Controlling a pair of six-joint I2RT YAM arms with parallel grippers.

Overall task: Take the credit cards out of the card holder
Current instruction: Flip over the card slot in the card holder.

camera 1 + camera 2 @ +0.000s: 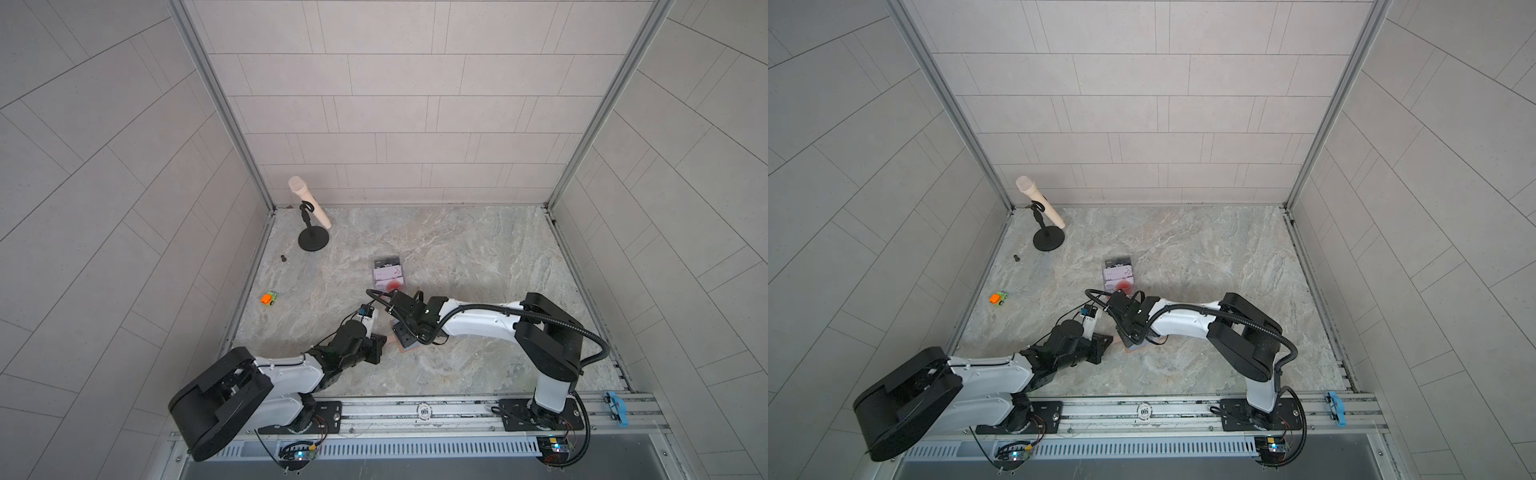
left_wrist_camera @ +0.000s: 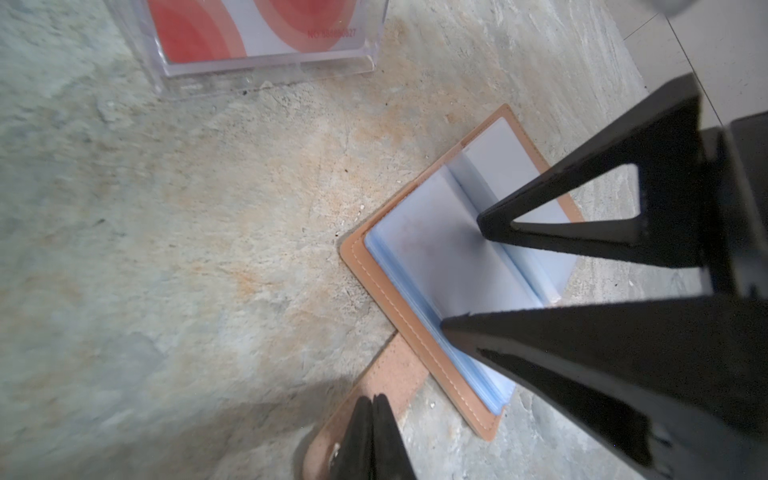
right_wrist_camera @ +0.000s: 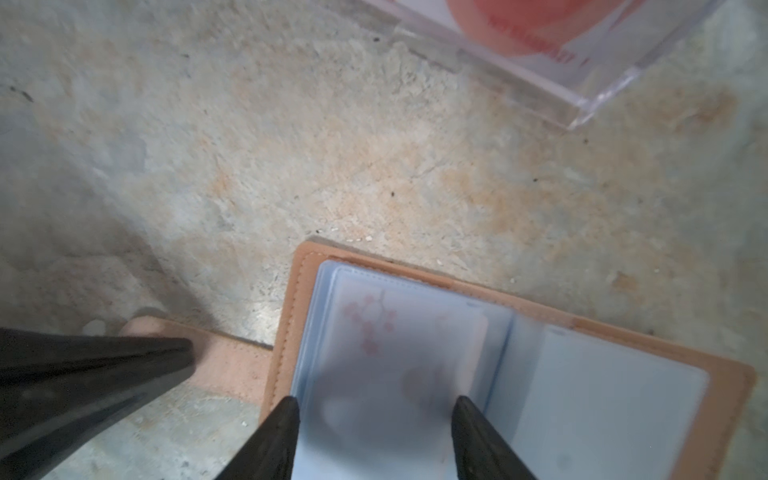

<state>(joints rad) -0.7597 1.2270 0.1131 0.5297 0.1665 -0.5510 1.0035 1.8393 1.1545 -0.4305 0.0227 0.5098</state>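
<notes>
Pale tiled walls close in a marbled stone worktop (image 1: 478, 257). In both top views the tan card holder (image 1: 409, 350) (image 1: 1134, 350) lies low in the centre of the frame, almost wholly covered by the right arm's wrist, with only a corner showing. The right wrist view shows it better: it lies open and flat in the lower right of the frame, its blue plastic sleeves fanned. The near part is cut off by the frame's bottom edge.

The right end effector (image 3: 376, 409) is spread, its two black fingertips standing on either side of one sleeve page. Inside that page lies a card (image 3: 399, 345) with a faint pink blossom print, blurred behind the frosted plastic. Whether the tips touch the sleeve is hard to tell.

The left end effector (image 2: 371, 401) is pressed together, its tip on the holder's strap (image 2: 395, 374) at the bottom of the left wrist frame. Whether it pinches the strap or only rests on it cannot be made out.

A clear acrylic case (image 1: 388, 276) of cards sits just above the arms in the top views. Both wrist frames cut it off at the upper edge.
</notes>
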